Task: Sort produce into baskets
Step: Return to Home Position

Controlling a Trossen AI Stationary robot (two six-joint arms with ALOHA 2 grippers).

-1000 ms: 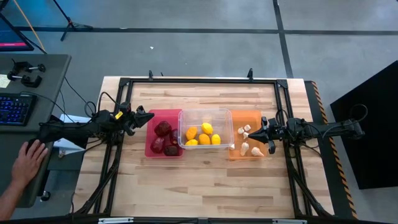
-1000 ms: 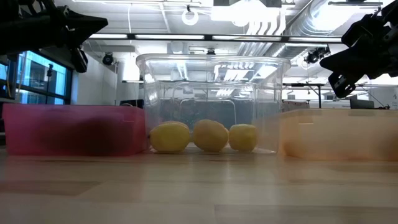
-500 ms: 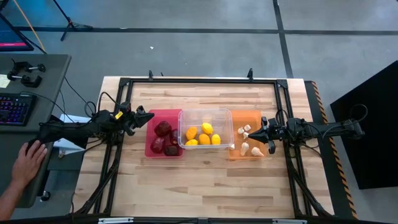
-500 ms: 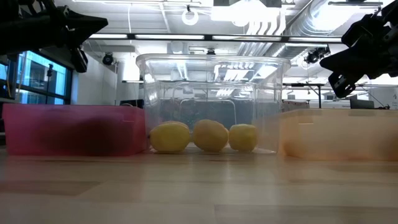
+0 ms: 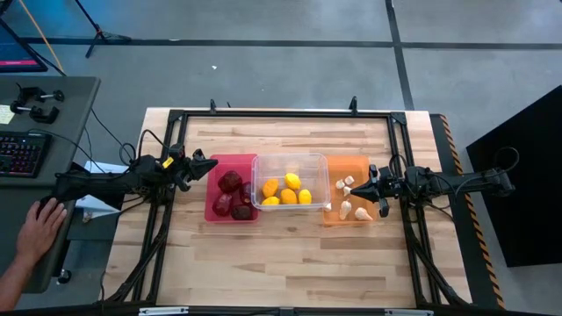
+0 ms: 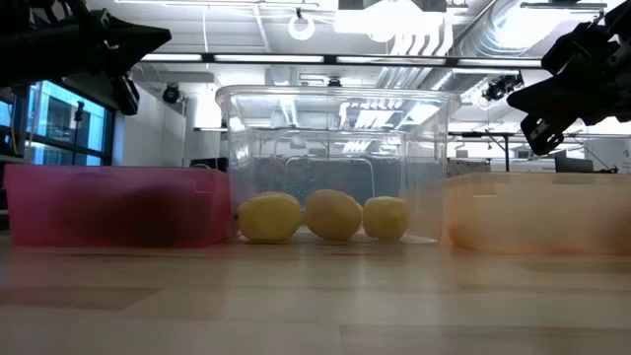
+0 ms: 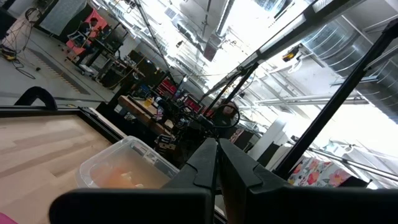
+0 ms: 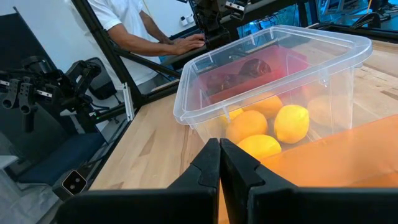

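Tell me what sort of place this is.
Probably a robotics lab or workshop: the left arm and right arm are mounted at a wooden table, a desk beside it holds a keyboard, and bare ducts run overhead.

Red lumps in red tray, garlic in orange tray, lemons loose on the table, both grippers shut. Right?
Not quite. The high view shows the lemons inside the clear tray, not loose on the table. The rest holds: red lumps in the red tray, garlic in the orange tray, left gripper and right gripper shut.
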